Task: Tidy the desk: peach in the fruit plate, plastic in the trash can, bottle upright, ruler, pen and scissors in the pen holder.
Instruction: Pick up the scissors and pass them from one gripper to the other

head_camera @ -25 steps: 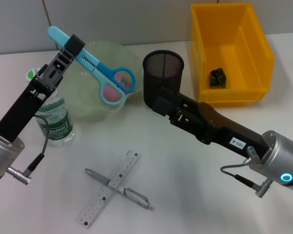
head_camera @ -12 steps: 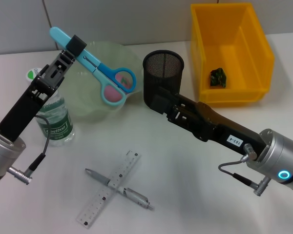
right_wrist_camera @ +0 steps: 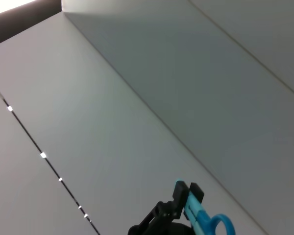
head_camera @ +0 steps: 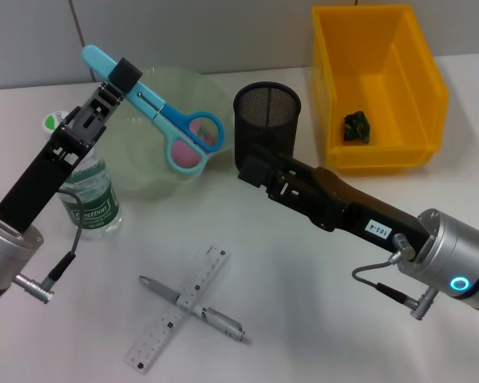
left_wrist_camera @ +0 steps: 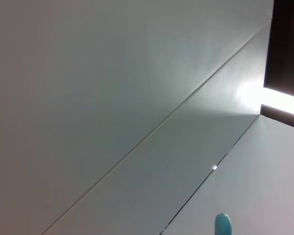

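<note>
Holding the scissors (head_camera: 156,113) clamped mid-blade, your left claw (head_camera: 126,77) has handles pointing toward the pen holder (head_camera: 267,128); right claw (head_camera: 255,171) beside it, grip unreadable.

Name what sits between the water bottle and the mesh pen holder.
In the head view, the pale green fruit plate lies between bottle and pen holder; the scissors, held by the left gripper, hang above it.

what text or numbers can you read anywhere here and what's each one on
"103-4", roughly, on a small white sticker on the right arm's forearm; the digits are tiny, so this is uncertain.
Bottle label: white lettering on a green band, roughly "C'estbon".
Ruler: graduation marks show, numerals too small to read.
Nothing else carries text.
</note>
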`<state>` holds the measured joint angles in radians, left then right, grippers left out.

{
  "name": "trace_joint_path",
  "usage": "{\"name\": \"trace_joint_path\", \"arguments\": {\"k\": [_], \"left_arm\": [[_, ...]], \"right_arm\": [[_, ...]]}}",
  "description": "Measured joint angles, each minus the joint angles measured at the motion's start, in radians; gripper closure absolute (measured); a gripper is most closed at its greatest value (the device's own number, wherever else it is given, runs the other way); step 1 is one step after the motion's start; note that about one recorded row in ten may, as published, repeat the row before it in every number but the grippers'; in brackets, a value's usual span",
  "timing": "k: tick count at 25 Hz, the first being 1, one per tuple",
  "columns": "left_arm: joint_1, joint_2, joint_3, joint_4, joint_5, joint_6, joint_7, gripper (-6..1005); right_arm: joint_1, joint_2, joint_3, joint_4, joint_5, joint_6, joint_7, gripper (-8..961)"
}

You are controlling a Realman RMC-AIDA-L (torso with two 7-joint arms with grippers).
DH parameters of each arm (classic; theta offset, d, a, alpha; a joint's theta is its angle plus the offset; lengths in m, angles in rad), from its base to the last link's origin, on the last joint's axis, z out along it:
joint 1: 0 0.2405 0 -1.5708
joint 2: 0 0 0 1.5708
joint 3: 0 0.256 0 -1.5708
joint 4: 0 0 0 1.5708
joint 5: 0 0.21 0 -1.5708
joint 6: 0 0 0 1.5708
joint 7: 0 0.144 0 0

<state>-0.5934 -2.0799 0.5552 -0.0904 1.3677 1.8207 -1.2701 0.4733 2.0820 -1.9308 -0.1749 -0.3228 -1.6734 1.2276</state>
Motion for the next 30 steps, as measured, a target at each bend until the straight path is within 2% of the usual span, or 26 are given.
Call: {"name": "trace_joint_path", "arguments": {"k": [17,30], "left_arm": [[-0.011,0.0,-0.025,-0.052,0.002,0.004,-0.003,896],[-0.012,0.0,-0.026,-0.065,0.004,0.007,0.0,896]], "right_arm": [[0.002,0.006,-0.002,-0.029,0.007,0.035,0.054,319],[0.031,0.006,-0.002,-0.053,0.006,0.075,0.08,320]]}}
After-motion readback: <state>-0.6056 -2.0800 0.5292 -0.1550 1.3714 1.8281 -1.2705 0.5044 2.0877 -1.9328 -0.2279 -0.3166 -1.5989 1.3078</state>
